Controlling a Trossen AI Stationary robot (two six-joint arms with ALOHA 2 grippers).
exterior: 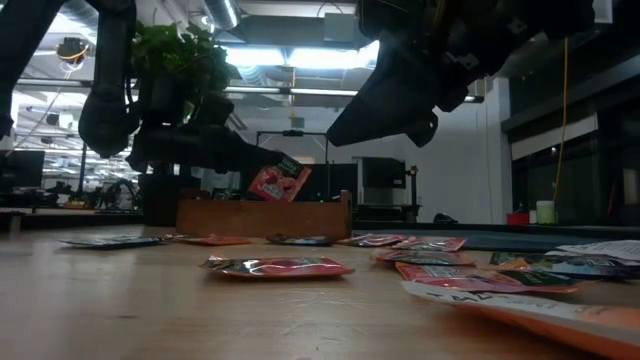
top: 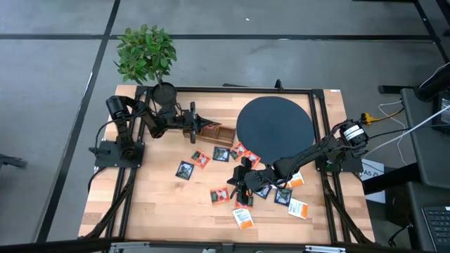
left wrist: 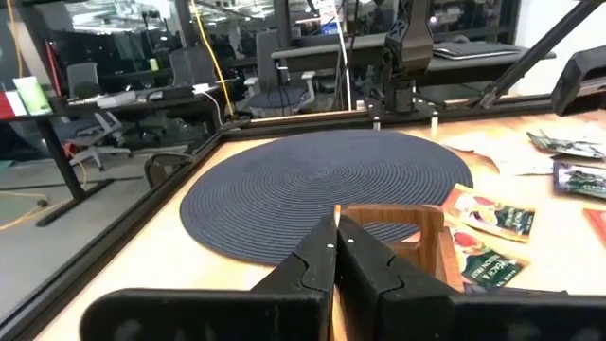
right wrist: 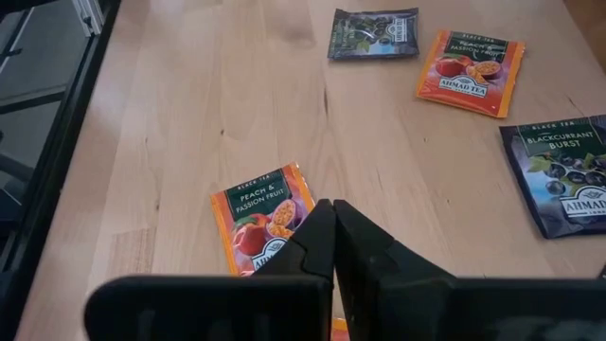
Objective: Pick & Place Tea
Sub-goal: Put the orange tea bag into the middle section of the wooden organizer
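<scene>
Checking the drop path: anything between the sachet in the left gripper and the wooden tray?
Nothing visible. The left gripper pinches the red sachet just above the wooden tray, and the low view shows the sachet's lower edge right at the tray's rim. The right gripper hovers over the loose sachets, well aside.

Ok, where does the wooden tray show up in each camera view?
High: wooden tray left of centre, beside the black disc.
Low: centre, mid-distance.
Left wrist: just beyond the fingers.
Right wrist: a bit of it, top right corner.
Shared landmark: left gripper, shut on red sachet, above it.
</scene>
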